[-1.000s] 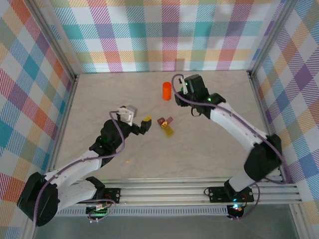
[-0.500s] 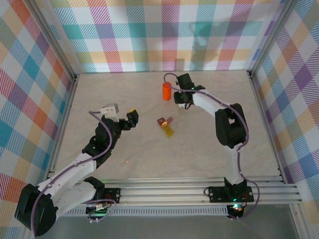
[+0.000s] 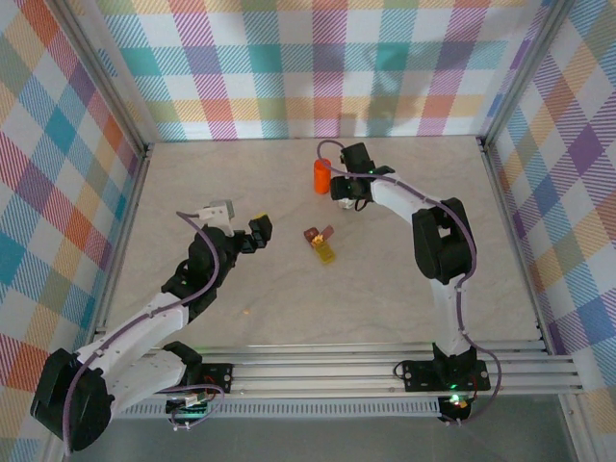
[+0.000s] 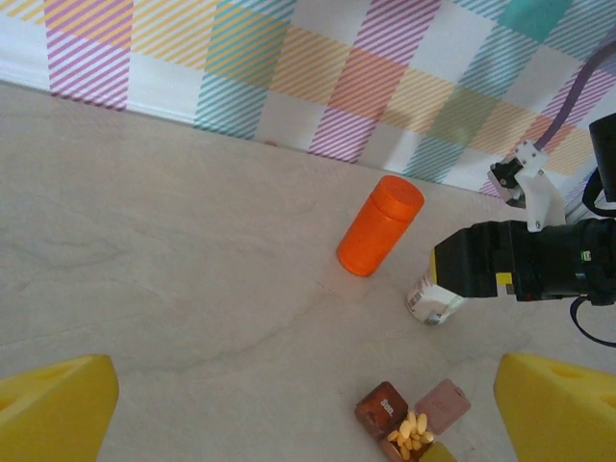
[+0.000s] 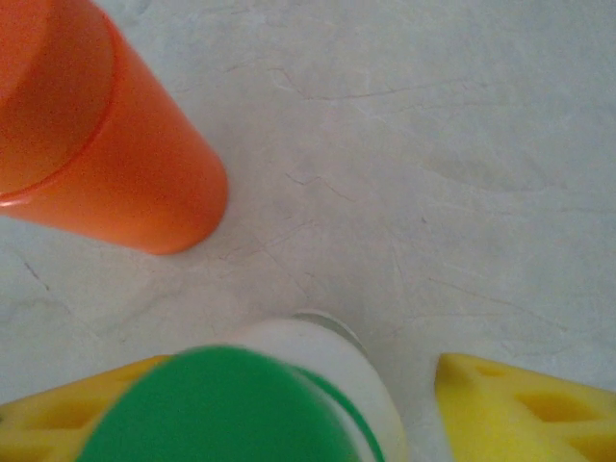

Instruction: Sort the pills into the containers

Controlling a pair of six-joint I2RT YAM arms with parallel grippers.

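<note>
Beside the orange bottle (image 4: 378,227), your right gripper (image 3: 339,189) stands partly open around the green-capped white bottle (image 4: 433,302), with one finger (image 5: 525,404) clear of it. Your left gripper (image 4: 306,404) hangs wide open over the table (image 4: 173,241). Yellow pills (image 4: 412,429) lie just beside a brown box (image 4: 382,405) and a pink box (image 4: 444,404).

Orange bottle (image 3: 321,176) upright, right gripper (image 3: 342,190) just beside it, pill box (image 3: 321,243) nearby
</note>
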